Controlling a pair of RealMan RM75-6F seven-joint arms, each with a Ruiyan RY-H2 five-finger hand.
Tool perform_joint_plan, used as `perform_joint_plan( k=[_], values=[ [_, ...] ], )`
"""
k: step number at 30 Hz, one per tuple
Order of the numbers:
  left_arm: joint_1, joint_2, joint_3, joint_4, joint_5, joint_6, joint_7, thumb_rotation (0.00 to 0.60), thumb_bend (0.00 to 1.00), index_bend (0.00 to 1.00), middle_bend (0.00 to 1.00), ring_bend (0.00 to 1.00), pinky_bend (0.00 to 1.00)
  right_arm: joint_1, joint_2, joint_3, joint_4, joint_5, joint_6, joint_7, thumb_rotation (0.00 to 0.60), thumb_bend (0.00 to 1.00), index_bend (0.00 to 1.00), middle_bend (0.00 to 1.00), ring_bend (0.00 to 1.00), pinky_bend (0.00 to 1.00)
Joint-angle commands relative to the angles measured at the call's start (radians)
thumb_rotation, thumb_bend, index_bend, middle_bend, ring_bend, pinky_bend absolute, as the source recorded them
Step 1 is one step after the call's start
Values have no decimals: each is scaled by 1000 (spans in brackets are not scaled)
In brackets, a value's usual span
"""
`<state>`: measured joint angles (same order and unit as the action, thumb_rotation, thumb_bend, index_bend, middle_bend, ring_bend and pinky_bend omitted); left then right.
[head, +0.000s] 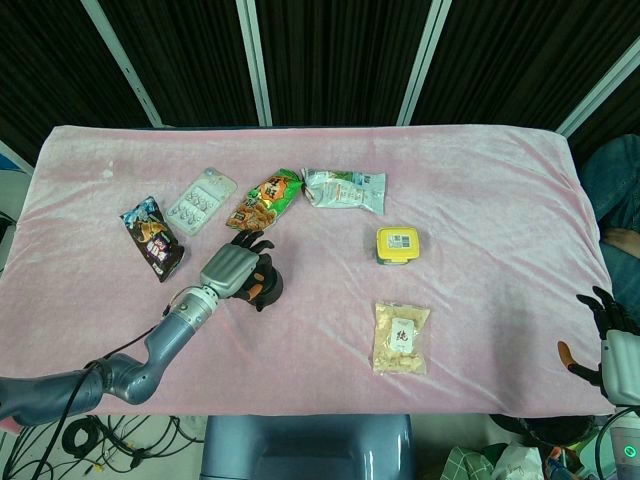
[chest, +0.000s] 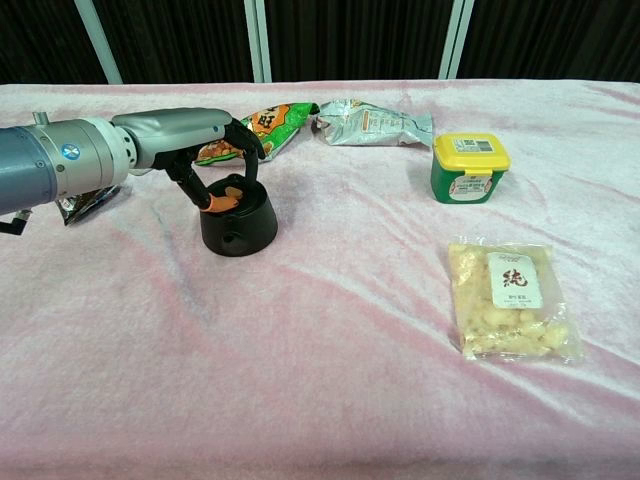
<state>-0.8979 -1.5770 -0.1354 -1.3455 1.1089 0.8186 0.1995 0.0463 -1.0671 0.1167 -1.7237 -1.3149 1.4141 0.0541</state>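
Observation:
A small black lidded pot (head: 266, 287) (chest: 238, 226) stands on the pink cloth left of centre. My left hand (head: 234, 270) (chest: 213, 168) is right over it. The fingers (chest: 249, 160) curve down past the pot's far side, and the orange-tipped thumb (chest: 222, 203) lies at the lid's near-left edge. The pot still sits flat on the cloth. Whether the fingers press on it is unclear. My right hand (head: 606, 345) hangs off the table's front right corner, fingers apart and holding nothing.
Behind the pot lie a dark snack bag (head: 152, 238), a white blister pack (head: 200, 198), an orange-green snack bag (head: 266, 200) (chest: 262, 128) and a silver-green bag (head: 345, 190) (chest: 375, 122). A yellow-lidded green tub (head: 398, 245) (chest: 470, 167) and a clear bag of pale snacks (head: 401, 338) (chest: 510, 298) lie right.

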Motion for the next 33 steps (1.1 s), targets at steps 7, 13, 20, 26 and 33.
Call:
perform_joint_plan(
  k=[7, 13, 20, 26, 33],
  values=[
    [-1, -10, -11, 13, -21, 8, 23, 600, 354, 473, 177, 0, 0, 0, 0, 1, 0, 0, 0, 3, 600, 258, 203, 83, 126, 211],
    [1, -11, -13, 15, -39, 5, 39, 600, 354, 491, 179, 0, 0, 0, -1, 1, -1, -1, 2, 4, 600, 258, 203, 83, 126, 212],
    [-1, -17, -8, 17, -52, -3, 60, 600, 356, 519, 183, 0, 0, -1, -1, 3, -2, 5, 0, 10, 600, 259, 203, 83, 126, 212],
    [-3, -23, -10, 16, -70, -4, 84, 600, 374, 552, 196, 0, 0, -1, 1, 4, -5, 9, -4, 18, 600, 259, 203, 83, 126, 212],
    [-2, -15, -14, 3, -97, 3, 113, 600, 404, 572, 203, 0, 0, -1, 2, 7, -6, 13, -5, 23, 600, 258, 203, 83, 126, 212]
  ],
)
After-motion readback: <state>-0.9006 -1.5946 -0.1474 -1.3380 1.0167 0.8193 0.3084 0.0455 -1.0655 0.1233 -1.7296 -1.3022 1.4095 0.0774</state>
